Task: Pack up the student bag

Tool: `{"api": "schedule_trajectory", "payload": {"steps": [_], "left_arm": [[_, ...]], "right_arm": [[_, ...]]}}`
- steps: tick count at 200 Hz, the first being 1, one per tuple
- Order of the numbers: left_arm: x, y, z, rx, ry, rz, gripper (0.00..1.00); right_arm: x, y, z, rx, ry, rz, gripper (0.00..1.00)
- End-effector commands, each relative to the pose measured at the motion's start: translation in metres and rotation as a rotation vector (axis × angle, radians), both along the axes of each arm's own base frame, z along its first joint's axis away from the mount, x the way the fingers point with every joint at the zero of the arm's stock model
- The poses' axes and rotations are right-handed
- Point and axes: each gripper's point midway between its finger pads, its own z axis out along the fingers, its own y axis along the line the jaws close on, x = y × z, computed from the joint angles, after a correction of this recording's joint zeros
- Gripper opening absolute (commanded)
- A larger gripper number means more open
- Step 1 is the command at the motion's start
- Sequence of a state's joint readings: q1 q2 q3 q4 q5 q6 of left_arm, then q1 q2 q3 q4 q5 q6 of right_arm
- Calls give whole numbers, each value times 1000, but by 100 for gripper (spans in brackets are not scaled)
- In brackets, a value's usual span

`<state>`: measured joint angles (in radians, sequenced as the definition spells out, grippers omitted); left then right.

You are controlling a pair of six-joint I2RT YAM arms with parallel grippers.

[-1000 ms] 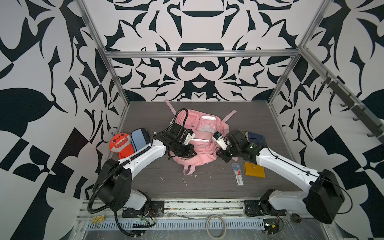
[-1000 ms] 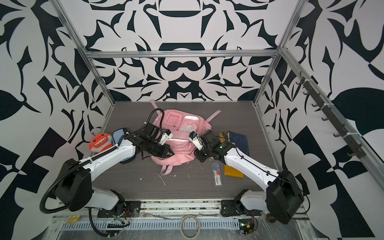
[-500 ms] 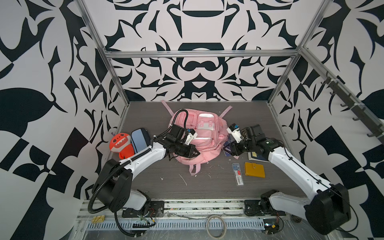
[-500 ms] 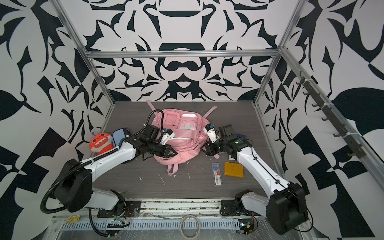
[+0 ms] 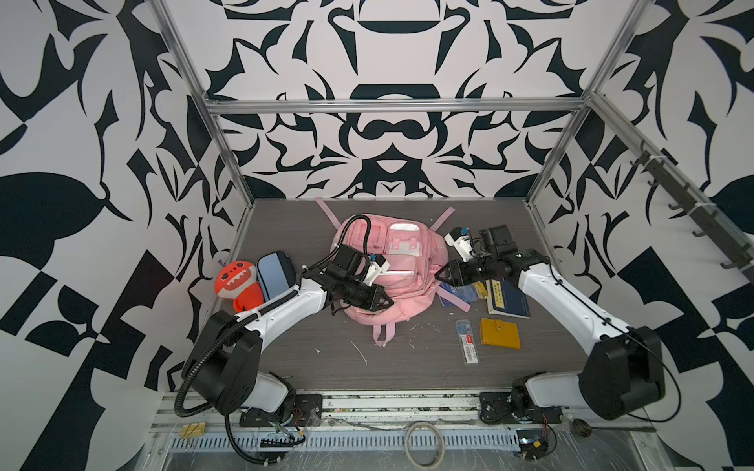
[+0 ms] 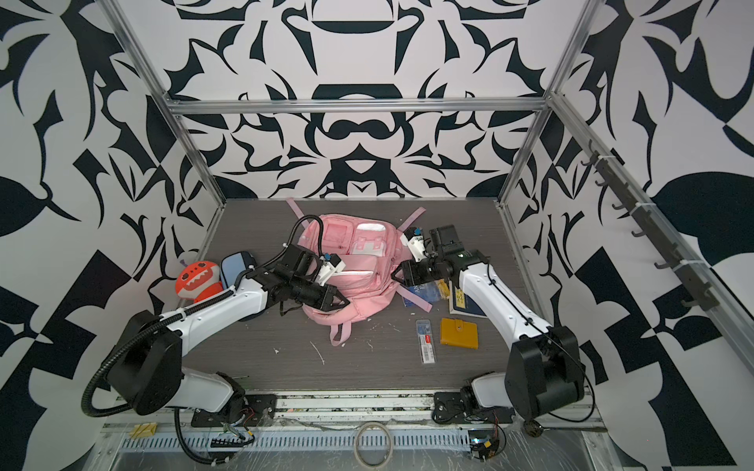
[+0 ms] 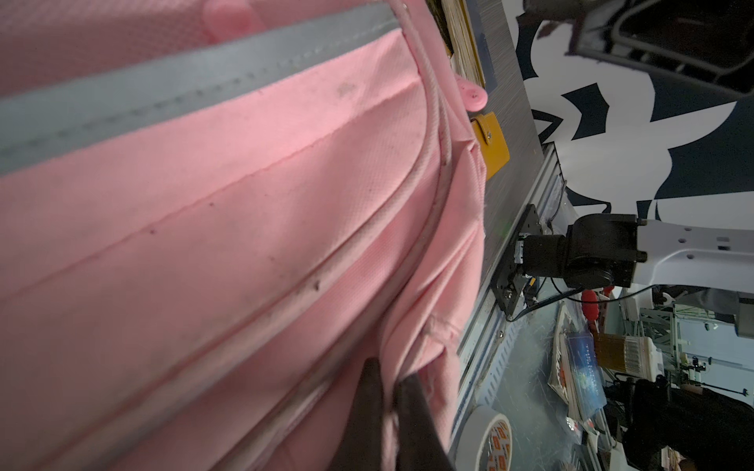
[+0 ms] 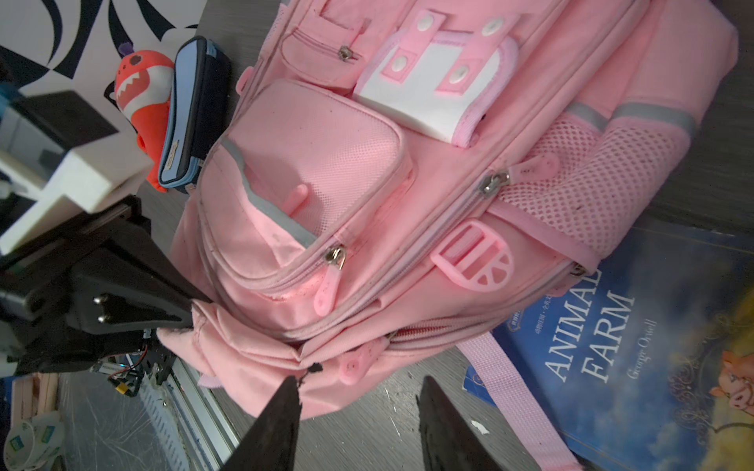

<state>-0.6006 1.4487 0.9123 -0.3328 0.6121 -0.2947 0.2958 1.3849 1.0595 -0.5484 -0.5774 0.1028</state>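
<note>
Fabric at the near-left corner of the student bag (image 5: 402,281) is pinched in the left pincer (image 5: 387,304), whose fingers are pressed together on a fold of pink cloth. The left wrist view shows the same clamp (image 7: 387,379).

The bag lies flat, pockets up, in the middle of the tabletop (image 5: 285,228). Its long axis runs from the back wall toward the near edge, with the carry loop (image 5: 381,334) at the near end and the shoulder straps trailing off at the far end.

The right pincer (image 5: 438,276) hangs at the bag's right flank with its fingers apart and nothing between them. In the right wrist view a pink zip tab (image 8: 355,367) on the outermost zip line sits just ahead of the gap (image 8: 359,391), a little toward one finger and not yet touched. That zip line follows the bag's edge and looks slightly parted beside the tab.

Everything turns on this tab. It lies directly in front of the right pincer, far nearer to it than to the left one. The likely step is to close on the tab and draw it along the zip while the left grip keeps the cloth taut.

A blue book (image 8: 612,334) lies half under the bag's right side, with a strap across it. A yellow wallet (image 5: 500,332) waits nearby.
</note>
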Motion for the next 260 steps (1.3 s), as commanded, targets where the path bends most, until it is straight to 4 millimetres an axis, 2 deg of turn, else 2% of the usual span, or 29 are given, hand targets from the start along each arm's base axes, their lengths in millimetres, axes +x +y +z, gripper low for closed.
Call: {"api": "schedule_trajectory", "payload": {"steps": [1,38,62,100,126,140,182,206,223,238,260], "left_arm": [[6,-6,11,-36,-20,-10,0],[9,-8,10,-42,-18,0,0],[10,-10,9,-48,-11,2,0],[9,-11,9,-52,-5,-1,0],[9,-11,9,-52,-2,-1,0],[9,-11,10,-53,-3,0,0],[8,-11,10,-54,-3,-3,0],[7,-12,11,-59,-2,-7,0],[7,-12,11,-60,-3,-8,0],[7,-12,11,-58,-2,-6,0],[7,-12,12,-60,-7,-1,0]], "right_arm": [[2,8,5,-23,39,-44,49],[-9,20,-26,-111,134,-33,47],[-14,10,-47,-231,163,-58,42],[-14,-2,-58,-317,141,-88,29],[-15,-1,-63,-306,152,-85,25],[-18,-2,-66,-314,162,-77,26],[-19,3,-66,-306,120,-5,44],[-14,8,-66,-308,83,54,44],[-10,11,-63,-304,64,80,36],[-7,13,-61,-287,63,92,24],[-8,14,-63,-251,93,98,17]]}}
